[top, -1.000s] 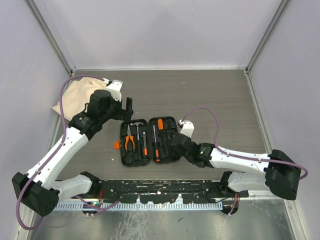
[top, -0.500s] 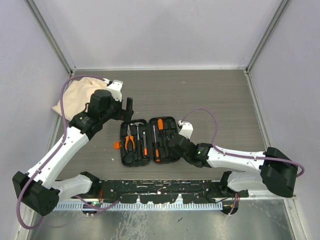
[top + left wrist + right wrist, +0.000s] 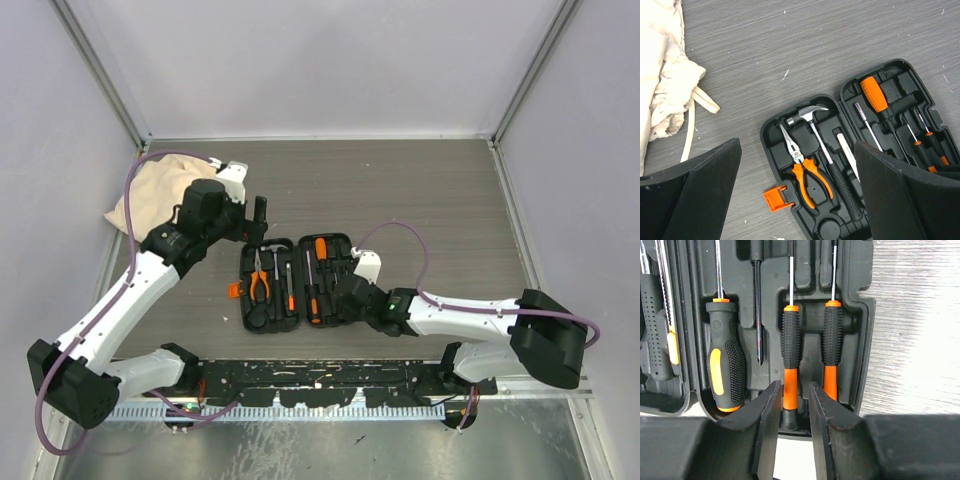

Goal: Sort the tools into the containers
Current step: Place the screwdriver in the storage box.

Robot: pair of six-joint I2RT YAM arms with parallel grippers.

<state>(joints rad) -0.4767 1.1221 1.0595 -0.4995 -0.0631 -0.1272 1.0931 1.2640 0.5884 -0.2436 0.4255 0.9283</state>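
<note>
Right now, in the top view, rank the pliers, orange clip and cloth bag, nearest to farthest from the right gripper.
1. Pliers, left half of the case.
2. Orange clip, just left of the case.
3. Cloth bag, far-left corner.

Cream cloth (image 3: pixel 150 195), crumpled, lies in the far-left corner of the grey wood-grain table (image 3: pixel 420 190), a drawstring loop trailing from it. Small white flecks (image 3: pixel 785 75) are scattered on the tabletop. Plain pale walls (image 3: pixel 320 60) enclose three sides.

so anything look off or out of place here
A small orange plastic clip sits at the outer edge of the open black plastic tool case, near the orange-handled pliers; possibly a loose latch, attachment unclear.
</note>
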